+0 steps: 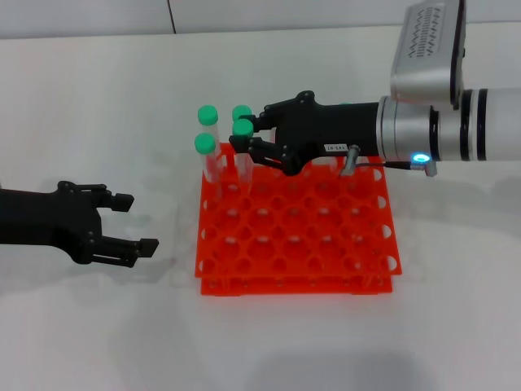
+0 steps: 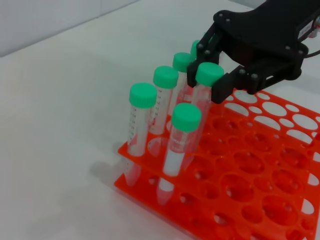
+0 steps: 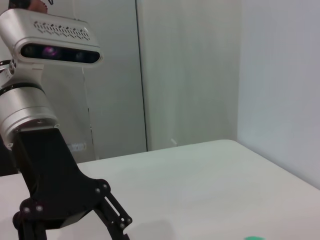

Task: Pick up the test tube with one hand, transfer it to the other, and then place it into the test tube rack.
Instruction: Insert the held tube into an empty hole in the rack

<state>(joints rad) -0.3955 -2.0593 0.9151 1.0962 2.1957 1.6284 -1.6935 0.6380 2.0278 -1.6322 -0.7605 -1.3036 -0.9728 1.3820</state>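
The test tube [image 1: 242, 128], clear with a green cap, stands upright in a back-left hole of the orange-red test tube rack [image 1: 326, 244]. My right gripper [image 1: 247, 135], the one with the white label, reaches in from the right over the rack's back edge. It is shut on the tube at its cap. The left wrist view shows its fingers [image 2: 226, 86] either side of the cap of the tube [image 2: 209, 73], above the rack [image 2: 280, 200]. My left gripper [image 1: 138, 221] is open and empty, low over the table left of the rack.
Several other green-capped tubes [image 1: 205, 145] stand in the rack's back-left corner, close around the held one [image 2: 143, 96]. Most of the rack's other holes hold nothing. The right wrist view shows my left arm's gripper [image 3: 112, 220] and a wall.
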